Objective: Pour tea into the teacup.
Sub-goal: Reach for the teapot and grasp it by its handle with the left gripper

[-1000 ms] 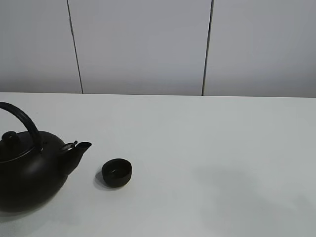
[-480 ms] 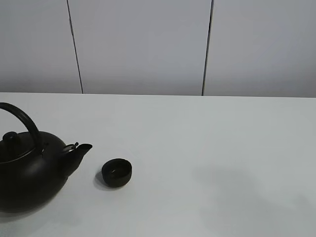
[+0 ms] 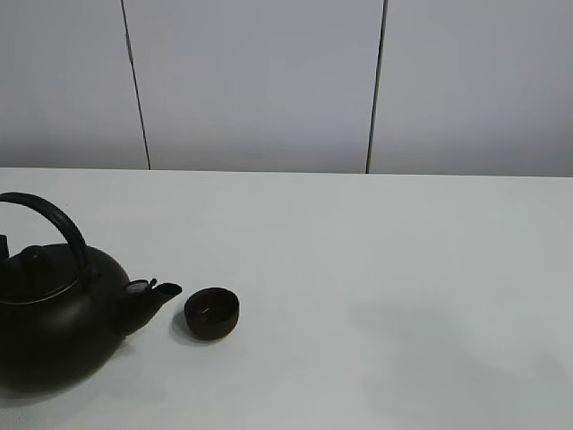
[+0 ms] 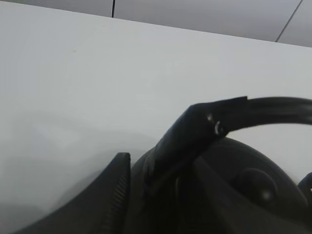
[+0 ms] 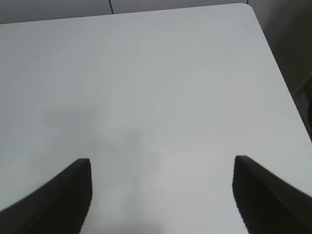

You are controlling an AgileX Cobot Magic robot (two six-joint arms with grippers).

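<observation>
The small black teacup (image 3: 212, 313) stands on the white table (image 3: 376, 269), just right of the spout of the big black teapot (image 3: 54, 322). The teapot rests on the table at the left edge, its spout pointing at the cup and nearly touching its rim. No tea shows. In the left wrist view my left gripper (image 4: 146, 180) is at the teapot's arched handle (image 4: 204, 126). Both fingers show, one on each side of the handle, the right one dark and blurred against the teapot. My right gripper (image 5: 163, 195) hangs open over bare table with nothing between its fingers.
A grey panelled wall (image 3: 260, 81) runs behind the table. The table's rounded corner (image 5: 251, 9) and its side edge show in the right wrist view, with dark floor beyond.
The teapot has shifted right and tipped forward, so its spout sits lower and closer to the teacup. The cup and the right gripper have not moved.
</observation>
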